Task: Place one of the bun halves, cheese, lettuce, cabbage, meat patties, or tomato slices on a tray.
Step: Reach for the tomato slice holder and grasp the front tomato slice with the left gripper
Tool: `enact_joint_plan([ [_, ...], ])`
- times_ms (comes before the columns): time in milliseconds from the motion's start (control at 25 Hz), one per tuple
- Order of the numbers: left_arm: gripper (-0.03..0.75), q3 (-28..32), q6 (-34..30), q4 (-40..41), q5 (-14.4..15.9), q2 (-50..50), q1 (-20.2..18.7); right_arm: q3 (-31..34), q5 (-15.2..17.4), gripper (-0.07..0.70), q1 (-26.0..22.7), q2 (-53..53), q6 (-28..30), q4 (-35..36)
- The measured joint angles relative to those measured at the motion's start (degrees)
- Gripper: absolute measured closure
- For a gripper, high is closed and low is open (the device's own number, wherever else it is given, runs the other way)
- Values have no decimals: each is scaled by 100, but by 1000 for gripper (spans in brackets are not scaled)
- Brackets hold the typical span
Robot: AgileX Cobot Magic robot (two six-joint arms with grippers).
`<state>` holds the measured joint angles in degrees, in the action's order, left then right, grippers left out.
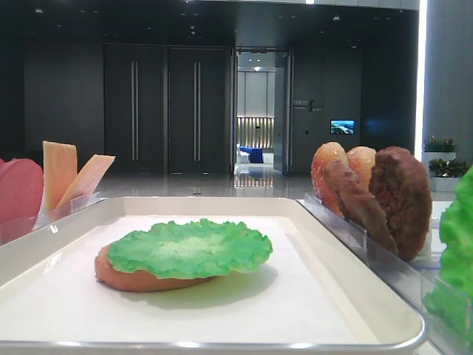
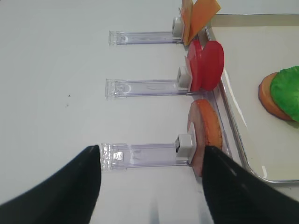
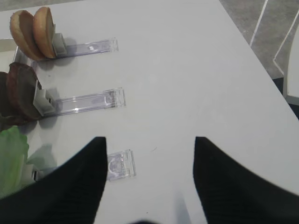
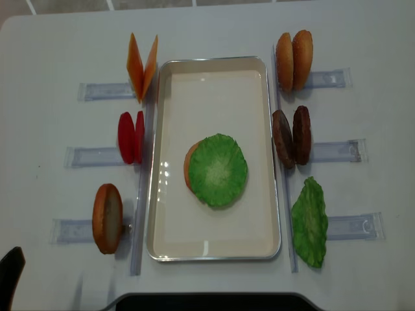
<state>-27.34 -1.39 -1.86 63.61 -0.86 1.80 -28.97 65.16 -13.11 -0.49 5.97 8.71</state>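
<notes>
My left gripper hangs with its jaws spread wide and nothing between them, and my right gripper is likewise parted and empty over bare table. Just ahead of my left jaws stands a bun half on edge in its clear holder; beyond it stand the tomato slices, and farthest ahead the cheese. Off to the right of my left jaws lies the tray, already carrying a bun half with a lettuce leaf laid over it. Ahead and to the left of my right jaws stand the meat patties, with two more bun halves beyond them and a second lettuce leaf close on the left. I judge the risks to be these: the upright pieces lean close together, so a wide closing could catch two at once or tip one off its holder, and a careless drop could slide the lettuce off the bun beneath it. I can read no brand, label or writing on any piece or holder.
</notes>
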Motion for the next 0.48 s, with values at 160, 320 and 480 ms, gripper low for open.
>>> enact_joint_plan([
  [160,199,0,0,0,0,0,0,0,0,239,0,0,0,0],
  [320,199,0,0,0,0,0,0,0,0,239,0,0,0,0],
  [480,199,0,0,0,0,0,0,0,0,239,0,0,-5,0],
])
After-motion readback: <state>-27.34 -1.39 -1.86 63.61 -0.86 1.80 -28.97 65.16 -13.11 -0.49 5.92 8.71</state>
